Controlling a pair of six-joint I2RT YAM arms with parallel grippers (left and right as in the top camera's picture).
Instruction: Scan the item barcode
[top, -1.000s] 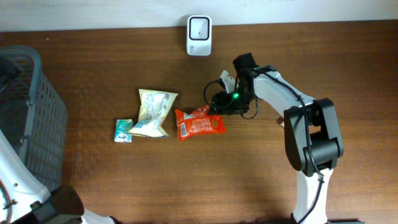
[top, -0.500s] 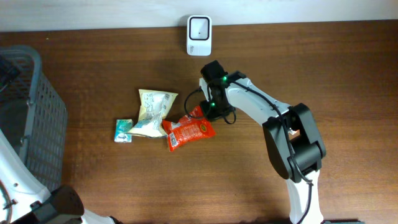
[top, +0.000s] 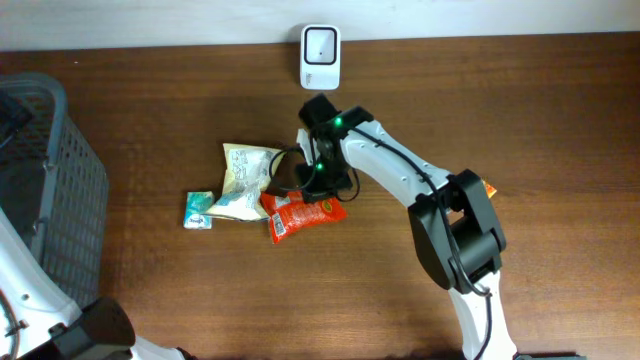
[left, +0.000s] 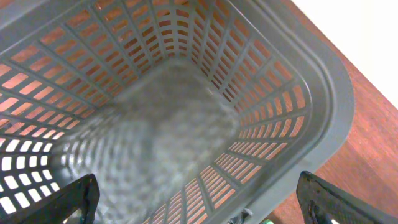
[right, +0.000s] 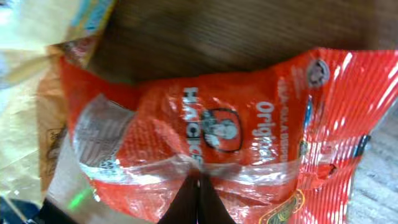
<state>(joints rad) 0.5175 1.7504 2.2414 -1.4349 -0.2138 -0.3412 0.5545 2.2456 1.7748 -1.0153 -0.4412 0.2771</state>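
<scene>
Yellow packet (top: 247, 178) touches red packet (top: 305, 212) left end; table (top: 560, 120) open rightward.

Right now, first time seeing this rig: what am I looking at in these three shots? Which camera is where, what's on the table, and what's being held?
Two robot arms work at a wooden table. One picture looks straight down from above. The other two come from small cameras on each arm's wrist, each looking past its own two-finger hand.

The view from above shows a white scanner at the top edge of the table and a grey basket on the left. In the middle lie three packets: a red snack packet, a pale yellow packet and a small teal packet.

The right hand has its fingers shut and is empty, just above the red snack packet, which fills its wrist view. The left hand is wide open, holds nothing, and looks down into the grey basket.
</scene>
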